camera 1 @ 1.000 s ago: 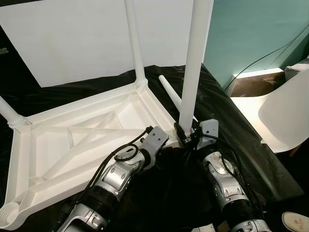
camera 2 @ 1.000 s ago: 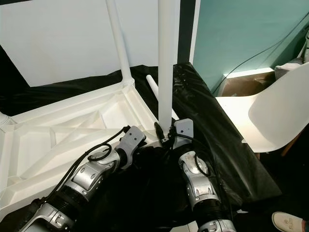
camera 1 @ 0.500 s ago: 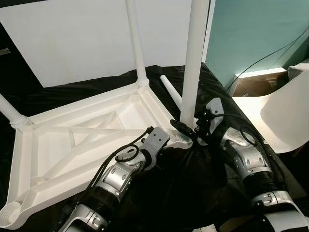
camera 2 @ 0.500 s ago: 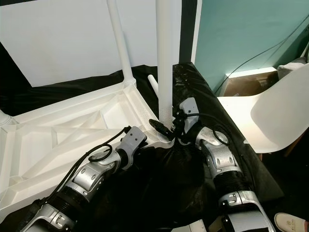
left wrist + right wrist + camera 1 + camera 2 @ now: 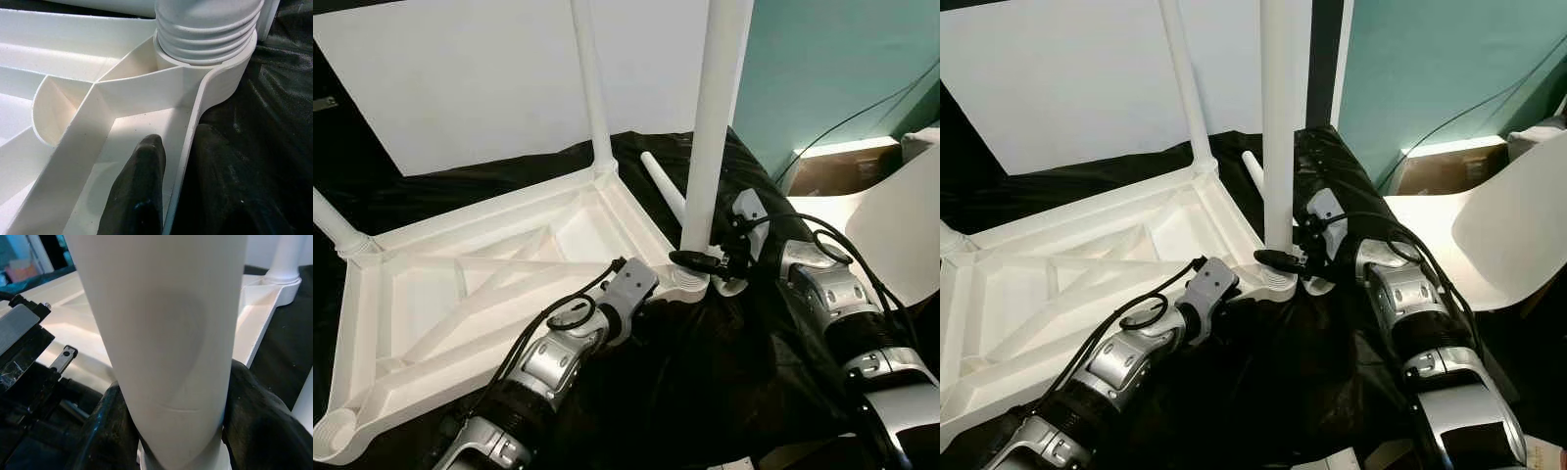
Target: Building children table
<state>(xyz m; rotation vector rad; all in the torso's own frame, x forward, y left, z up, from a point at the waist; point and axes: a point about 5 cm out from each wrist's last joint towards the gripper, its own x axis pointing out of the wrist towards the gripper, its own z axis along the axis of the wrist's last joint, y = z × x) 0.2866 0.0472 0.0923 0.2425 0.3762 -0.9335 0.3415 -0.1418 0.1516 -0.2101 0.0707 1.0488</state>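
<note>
A room in a home, set up as a workspace for putting furniture together.

A teal wall (image 5: 832,59) meets a white panel (image 5: 460,78) at the back; black plastic sheeting (image 5: 705,392) covers a raised work surface. An upturned white plastic table (image 5: 460,284) lies on the sheeting, a white moulded chair (image 5: 901,235) stands beside it, and a cable (image 5: 862,108) runs down the wall.

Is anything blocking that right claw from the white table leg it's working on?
No. The right gripper is already closed around the upright leg, just above its socket at the corner of the upturned table top.
</note>
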